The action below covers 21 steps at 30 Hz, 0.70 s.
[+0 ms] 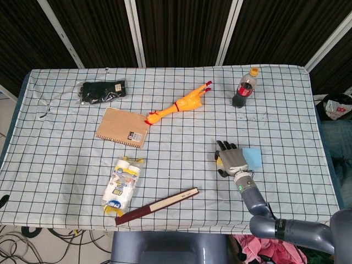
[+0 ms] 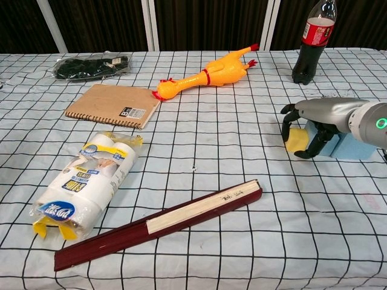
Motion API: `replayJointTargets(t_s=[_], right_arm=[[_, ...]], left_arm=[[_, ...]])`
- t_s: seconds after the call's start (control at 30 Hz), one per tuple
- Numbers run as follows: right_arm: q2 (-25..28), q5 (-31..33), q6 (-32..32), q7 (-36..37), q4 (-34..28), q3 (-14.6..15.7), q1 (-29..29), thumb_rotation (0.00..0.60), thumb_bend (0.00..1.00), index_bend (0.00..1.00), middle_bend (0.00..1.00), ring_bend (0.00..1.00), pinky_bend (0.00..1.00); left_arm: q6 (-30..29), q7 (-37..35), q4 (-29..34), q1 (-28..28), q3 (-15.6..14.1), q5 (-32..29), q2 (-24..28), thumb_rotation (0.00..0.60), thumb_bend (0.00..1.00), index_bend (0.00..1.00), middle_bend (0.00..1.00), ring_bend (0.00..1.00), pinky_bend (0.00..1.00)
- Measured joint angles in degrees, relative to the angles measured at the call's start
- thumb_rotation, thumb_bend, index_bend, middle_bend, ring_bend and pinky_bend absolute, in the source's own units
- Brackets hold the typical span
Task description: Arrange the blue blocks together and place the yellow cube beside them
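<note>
Matt checked cloth (image 2: pixel 199 199) under a glossy plastic bottle (image 2: pixel 311 42).

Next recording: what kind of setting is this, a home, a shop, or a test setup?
Most likely a lab test setup. A table under a grid-checked cloth stands before dark curtain panels, strewn with unrelated props such as a yellow rubber chicken and a cola bottle, with loose cables on the floor.

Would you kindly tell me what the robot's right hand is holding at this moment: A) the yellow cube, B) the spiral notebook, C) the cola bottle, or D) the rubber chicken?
A: in the chest view the right hand has its fingers curled around the yellow cube, right next to the blue block.
</note>
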<state>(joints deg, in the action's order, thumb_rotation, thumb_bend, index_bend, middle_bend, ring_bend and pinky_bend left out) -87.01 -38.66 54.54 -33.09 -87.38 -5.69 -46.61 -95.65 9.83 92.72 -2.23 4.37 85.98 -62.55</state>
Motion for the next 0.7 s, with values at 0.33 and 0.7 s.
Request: replayJointTargets(t_s=[0.33, 0.7], right_arm=[[0.0, 0.2, -0.4, 0.3, 0.6, 0.1, 0.2, 0.600, 0.30, 0.38, 0.00, 0.00, 0.09], [-0.1, -0.7, -0.2, 0.5, -0.1, -0.5, -0.1, 0.600, 0.30, 0.26, 0.00, 0.00, 0.09]], left_arm=[[0.0, 0.2, 0.0, 0.0, 0.1, -0.1, -0.1, 0.600, 0.04, 0.21, 0.06, 0.00, 0.00], [0.0, 0.3, 0.1, 0.0, 0.1, -0.1, 0.0, 0.600, 0.04, 0.21, 0.06, 0.00, 0.00]])
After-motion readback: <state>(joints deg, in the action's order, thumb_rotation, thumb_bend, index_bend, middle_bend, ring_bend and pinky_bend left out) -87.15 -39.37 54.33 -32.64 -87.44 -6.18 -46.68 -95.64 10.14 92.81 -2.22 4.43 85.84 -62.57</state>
